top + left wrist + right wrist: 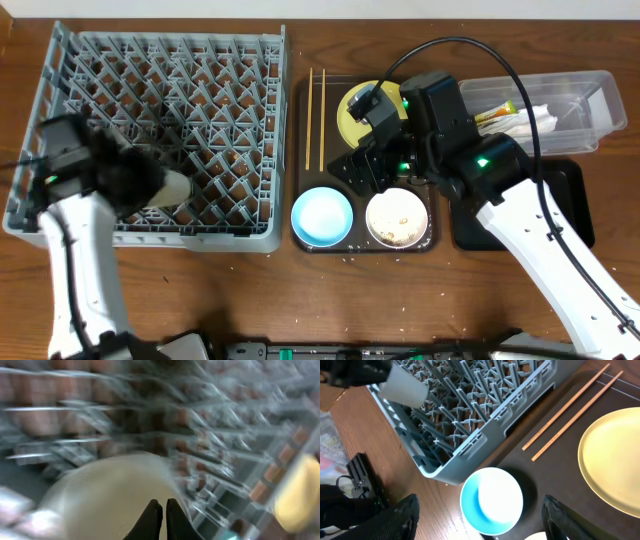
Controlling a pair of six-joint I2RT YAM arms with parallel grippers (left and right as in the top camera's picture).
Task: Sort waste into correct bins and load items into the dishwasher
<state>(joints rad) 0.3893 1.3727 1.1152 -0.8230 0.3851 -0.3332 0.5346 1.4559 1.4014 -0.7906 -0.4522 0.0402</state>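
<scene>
Loading is proceeding at the grey dish rack (pixel 200 80), which is occupying the left of the worktop (pixel 330 295). The left arm is reaching up from the near edge over the rack's front rows, its wrist bending inward. The left gripper (pixel 163 512) is showing its fingers nearly pressed together. Though the wrist view is badly blurred, it appears to be pinching the wall of the small white cup (pixel 172 187), which is lying tilted among the pegs. The next move is likely calling for seating the cup steadily between pegs, then releasing it.

On the dark brown serving tray (pixel 331 100), the right arm is crossing from the right edge. The right gripper (pixel 480 502) is hanging with fingers spread wide and holding nothing, above the light-blue bowl (pixel 321 215). Waiting around it are the pale-yellow plate (pixel 358 118), the white bowl (pixel 398 218) carrying rice scraps, and the chopsticks (pixel 316 118). A grasp on the blue bowl's rim seems the probable following step.
</scene>
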